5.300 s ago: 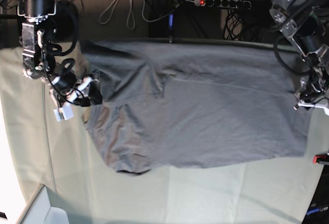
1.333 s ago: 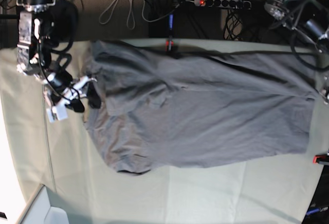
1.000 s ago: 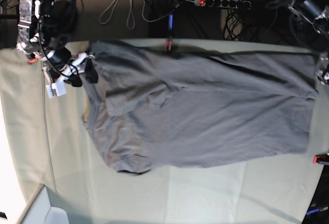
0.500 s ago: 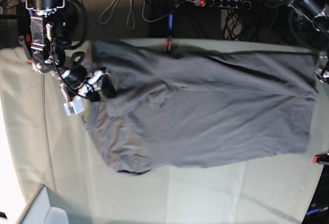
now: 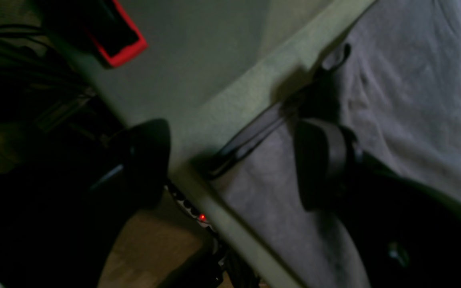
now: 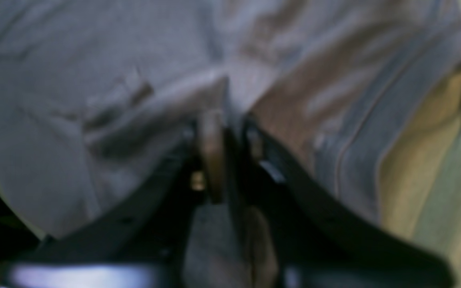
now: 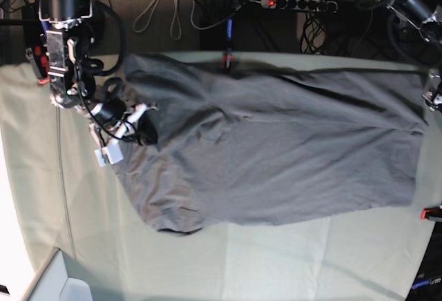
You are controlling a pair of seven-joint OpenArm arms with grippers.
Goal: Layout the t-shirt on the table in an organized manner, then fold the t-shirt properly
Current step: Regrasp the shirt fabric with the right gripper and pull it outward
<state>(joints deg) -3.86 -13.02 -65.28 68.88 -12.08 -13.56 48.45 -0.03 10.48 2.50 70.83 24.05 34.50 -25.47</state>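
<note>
The grey t-shirt (image 7: 276,156) lies spread across the pale green table (image 7: 276,259), its long side running left to right. My right gripper (image 7: 146,134) is over the shirt's left end. In the right wrist view it (image 6: 224,124) is shut on a raised fold of the t-shirt (image 6: 94,80). My left gripper (image 7: 434,99) is at the shirt's far right corner. In the left wrist view it (image 5: 236,160) is open, with one finger (image 5: 322,164) over the t-shirt (image 5: 414,100) and the other beyond the table edge (image 5: 230,108).
Red clamps grip the table at its far edge (image 7: 226,59) and right edge (image 7: 431,212); one shows in the left wrist view (image 5: 114,36). A power strip (image 7: 297,3) and cables (image 7: 162,7) lie behind the table. A pale box (image 7: 62,284) stands at the front left corner.
My right gripper has moved right and toward the front over the shirt's left end, taking a fold of cloth with it. The left arm has stayed at the right edge.
</note>
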